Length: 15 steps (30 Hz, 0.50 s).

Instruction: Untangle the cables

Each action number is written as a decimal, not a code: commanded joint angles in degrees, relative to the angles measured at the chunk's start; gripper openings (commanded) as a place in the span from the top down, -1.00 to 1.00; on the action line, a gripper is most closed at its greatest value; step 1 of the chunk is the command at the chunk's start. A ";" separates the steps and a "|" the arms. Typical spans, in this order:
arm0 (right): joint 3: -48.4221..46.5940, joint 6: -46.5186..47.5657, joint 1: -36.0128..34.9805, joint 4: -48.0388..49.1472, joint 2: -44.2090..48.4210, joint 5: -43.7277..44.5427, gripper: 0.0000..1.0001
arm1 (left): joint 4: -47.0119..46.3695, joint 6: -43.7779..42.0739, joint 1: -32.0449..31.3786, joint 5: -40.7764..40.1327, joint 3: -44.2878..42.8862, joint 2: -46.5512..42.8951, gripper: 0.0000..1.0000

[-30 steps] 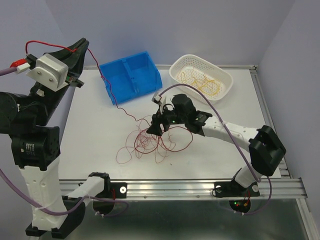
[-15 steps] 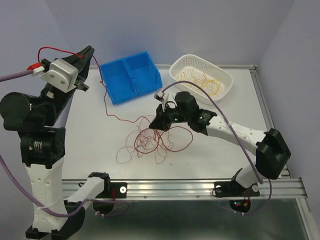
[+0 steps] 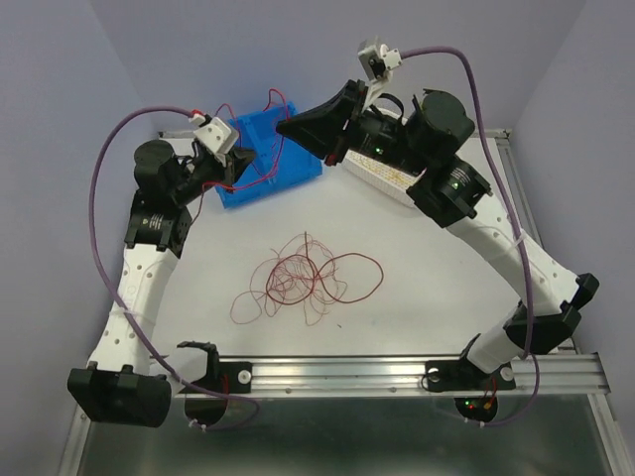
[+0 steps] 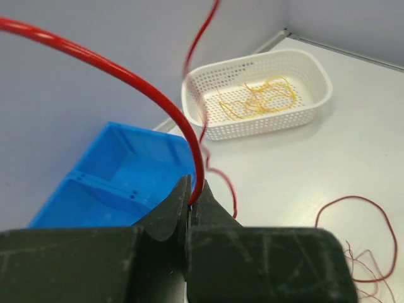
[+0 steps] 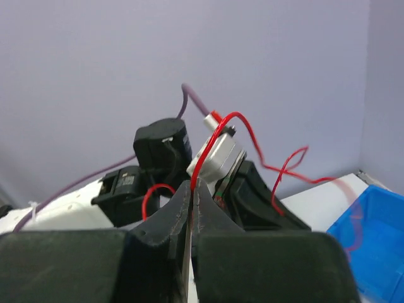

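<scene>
The left gripper (image 4: 191, 201) is closed, its jaws pressed together on a single red cable (image 4: 178, 120) that leaves the fingertips and arcs upward and off the left edge of the left wrist view. The right gripper (image 5: 191, 187) is likewise clamped on a thin red strand, which rises from the fingertips, curves over, and drops to the right in a loose bend. In the top view we find both grippers raised above the far left part of the counter (image 3: 446, 288), the left gripper (image 3: 241, 165) pointing right and the right gripper (image 3: 285, 126) pointing left, their tips near each other over the blue bin (image 3: 283, 178). Red wire (image 3: 270, 97) loops in the air between and above them; we cannot tell whether both grippers hold the same strand. Further out, the tangle of red cables (image 3: 303, 278) lies flat on the middle of the counter, well apart from both grippers, with one wide loop extending to its right and a smaller one to its lower left. The white basket (image 4: 315, 71) stands at the far edge, just beside the blue bin (image 4: 126, 158), and contains the yellow cables (image 4: 259, 98) in a loose heap. In the top view the right arm covers most of the basket.
</scene>
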<state>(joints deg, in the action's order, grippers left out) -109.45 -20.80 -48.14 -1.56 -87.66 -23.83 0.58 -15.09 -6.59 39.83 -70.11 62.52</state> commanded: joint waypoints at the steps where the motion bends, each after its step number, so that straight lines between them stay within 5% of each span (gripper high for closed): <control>1: -4.28 0.23 -0.38 -3.01 -5.15 8.97 0.99 | -11.29 3.92 0.17 7.89 2.77 -5.30 1.00; 8: -6.48 3.13 -0.46 -3.27 -9.11 10.56 0.99 | -11.13 5.60 0.17 10.27 4.80 -5.66 1.00; 15: -6.04 6.55 -0.46 -3.27 -12.27 12.23 0.99 | -9.02 4.55 0.35 -0.09 3.84 -1.71 1.00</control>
<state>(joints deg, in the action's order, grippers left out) -113.25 -17.28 -48.12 -7.22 -99.74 -13.96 -7.53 -10.44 -6.63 44.49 -64.84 58.43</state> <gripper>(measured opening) 0.024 0.048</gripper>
